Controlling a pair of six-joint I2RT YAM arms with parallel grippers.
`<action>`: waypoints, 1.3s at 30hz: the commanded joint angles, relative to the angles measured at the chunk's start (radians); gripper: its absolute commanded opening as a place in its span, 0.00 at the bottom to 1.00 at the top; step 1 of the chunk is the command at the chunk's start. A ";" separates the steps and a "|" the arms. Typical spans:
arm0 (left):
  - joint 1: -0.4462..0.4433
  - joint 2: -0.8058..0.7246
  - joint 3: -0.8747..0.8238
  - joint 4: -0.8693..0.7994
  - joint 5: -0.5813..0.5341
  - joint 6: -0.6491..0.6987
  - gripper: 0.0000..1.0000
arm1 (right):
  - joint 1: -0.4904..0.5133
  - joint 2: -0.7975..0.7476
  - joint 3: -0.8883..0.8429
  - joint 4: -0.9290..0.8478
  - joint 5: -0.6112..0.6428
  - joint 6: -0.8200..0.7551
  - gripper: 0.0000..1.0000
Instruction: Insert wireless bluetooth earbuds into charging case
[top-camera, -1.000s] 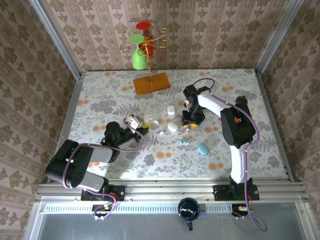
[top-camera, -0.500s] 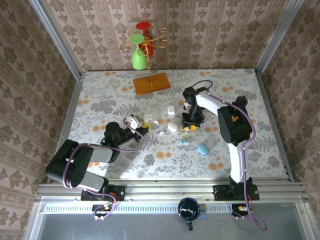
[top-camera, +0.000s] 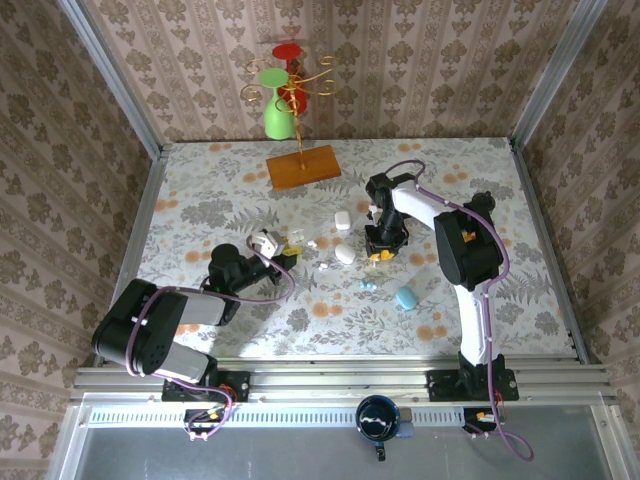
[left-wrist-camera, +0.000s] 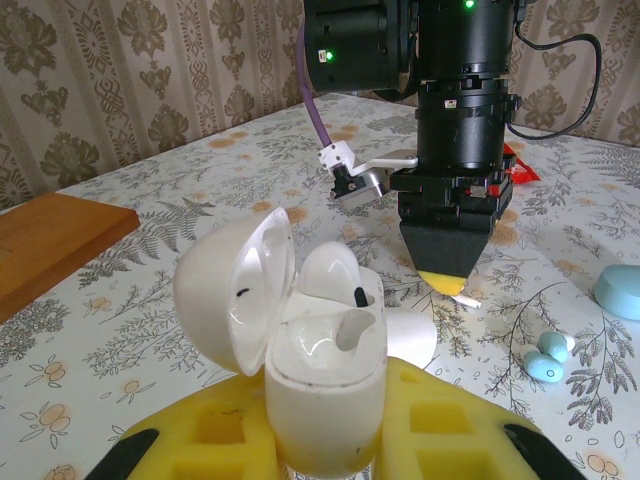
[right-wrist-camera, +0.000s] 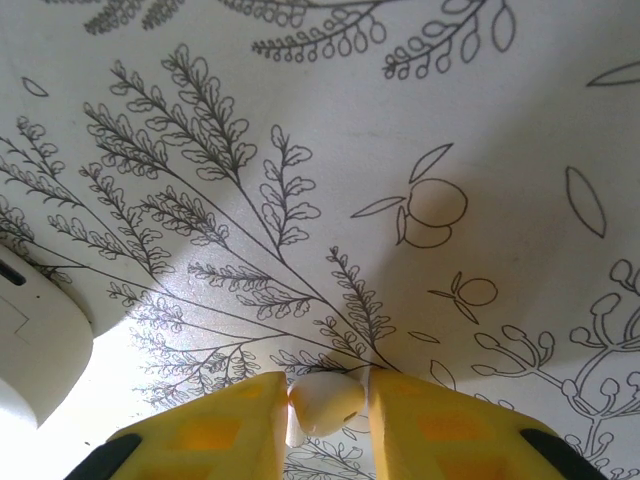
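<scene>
My left gripper (top-camera: 272, 250) is shut on an open white charging case (left-wrist-camera: 325, 385), held upright between its yellow pads (left-wrist-camera: 200, 430). The lid (left-wrist-camera: 228, 290) hangs to the left and one white earbud (left-wrist-camera: 330, 272) sits in a socket. My right gripper (top-camera: 381, 253) points straight down at the table, its yellow pads (right-wrist-camera: 215, 430) part open around a small white earbud (right-wrist-camera: 325, 402) that rests on the cloth. From the left wrist view, that gripper (left-wrist-camera: 447, 280) stands just behind the case. Two pale blue earbuds (top-camera: 367, 286) lie near the front.
A closed white case (top-camera: 345, 254) lies left of the right gripper, and its edge (right-wrist-camera: 35, 340) is in the right wrist view. A blue case (top-camera: 406, 297) lies nearer the front. Another white item (top-camera: 342, 221) and loose white bits (top-camera: 312, 243) lie mid-table. A wooden board (top-camera: 303, 166) with a stand is at the back.
The right gripper's jaws have narrowed around the white earbud, and the arm has settled slightly lower. The left gripper and its case have not moved.
</scene>
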 joint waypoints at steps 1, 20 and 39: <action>0.011 -0.007 -0.008 0.032 -0.002 -0.016 0.04 | 0.007 0.006 -0.003 0.010 -0.038 0.012 0.27; 0.011 -0.028 0.055 -0.044 -0.017 0.014 0.04 | -0.059 -0.279 -0.314 0.466 -0.143 0.138 0.25; -0.109 -0.059 0.157 -0.149 -0.140 -0.021 0.04 | -0.079 -0.681 -0.765 1.218 -0.147 0.247 0.23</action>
